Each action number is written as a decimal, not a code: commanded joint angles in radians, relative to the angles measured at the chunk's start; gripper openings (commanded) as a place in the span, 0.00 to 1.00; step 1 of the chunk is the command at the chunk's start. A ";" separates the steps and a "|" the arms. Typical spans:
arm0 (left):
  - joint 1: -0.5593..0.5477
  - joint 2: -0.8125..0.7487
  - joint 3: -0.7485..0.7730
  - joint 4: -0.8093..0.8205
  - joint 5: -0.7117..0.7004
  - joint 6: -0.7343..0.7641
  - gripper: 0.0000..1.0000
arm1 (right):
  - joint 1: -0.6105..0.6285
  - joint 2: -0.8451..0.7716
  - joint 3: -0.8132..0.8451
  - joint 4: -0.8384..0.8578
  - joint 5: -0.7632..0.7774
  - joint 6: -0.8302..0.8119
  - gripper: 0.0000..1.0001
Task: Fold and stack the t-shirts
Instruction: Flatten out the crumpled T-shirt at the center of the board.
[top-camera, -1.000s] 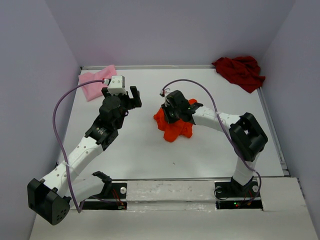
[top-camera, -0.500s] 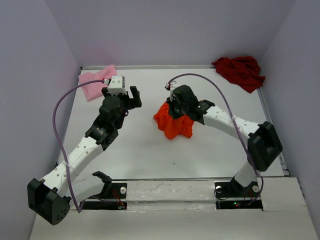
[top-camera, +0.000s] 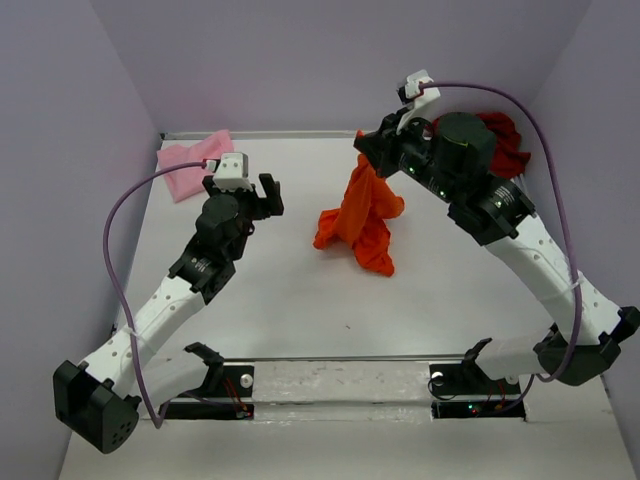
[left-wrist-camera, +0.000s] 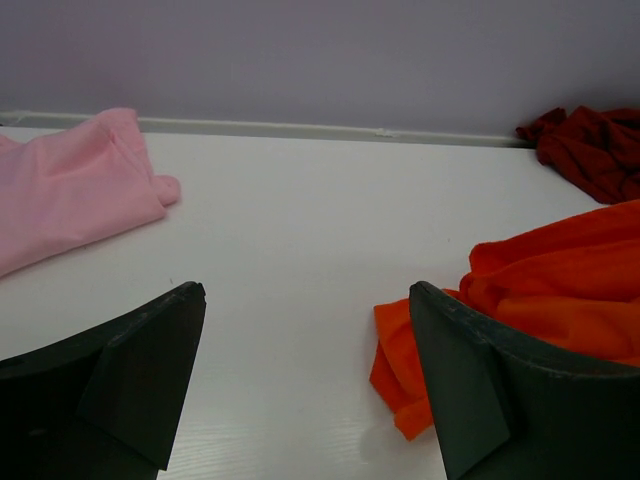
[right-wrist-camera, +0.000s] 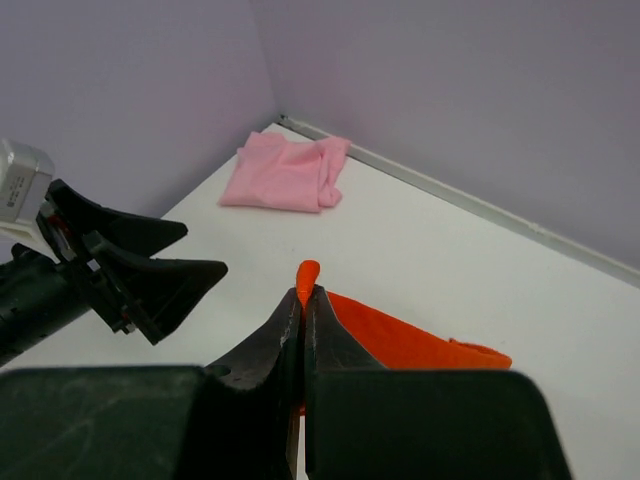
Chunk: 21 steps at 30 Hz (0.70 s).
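Observation:
My right gripper (top-camera: 365, 150) is shut on a fold of the bright orange t-shirt (top-camera: 362, 220) and holds it up, so the cloth hangs in a column down to the table. In the right wrist view the right gripper (right-wrist-camera: 303, 292) pinches an orange tip (right-wrist-camera: 306, 275). My left gripper (top-camera: 262, 195) is open and empty, left of the orange shirt, which shows in the left wrist view (left-wrist-camera: 540, 290). The light pink t-shirt (top-camera: 190, 165) lies at the back left corner. The dark red t-shirt (top-camera: 505, 145) lies crumpled at the back right, partly behind my right arm.
Purple walls close the table (top-camera: 290, 290) on three sides. A raised rim (top-camera: 270, 133) runs along its back edge. The arm bases stand on the near edge. The pink shirt also shows in the right wrist view (right-wrist-camera: 285, 170) and the left wrist view (left-wrist-camera: 70, 185).
My right gripper has lifted the orange shirt from a heap at the table's middle, up and toward the back right, stretching it out. The left arm has hardly moved.

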 joint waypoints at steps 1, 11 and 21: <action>-0.007 -0.031 -0.009 0.075 0.007 -0.003 0.93 | 0.003 0.055 0.177 -0.021 -0.062 -0.051 0.00; -0.019 -0.020 -0.029 0.107 0.055 -0.022 0.93 | 0.003 0.210 0.656 -0.078 0.053 -0.149 0.00; -0.030 -0.029 -0.043 0.129 0.062 -0.022 0.92 | 0.003 0.232 0.828 0.004 0.122 -0.212 0.00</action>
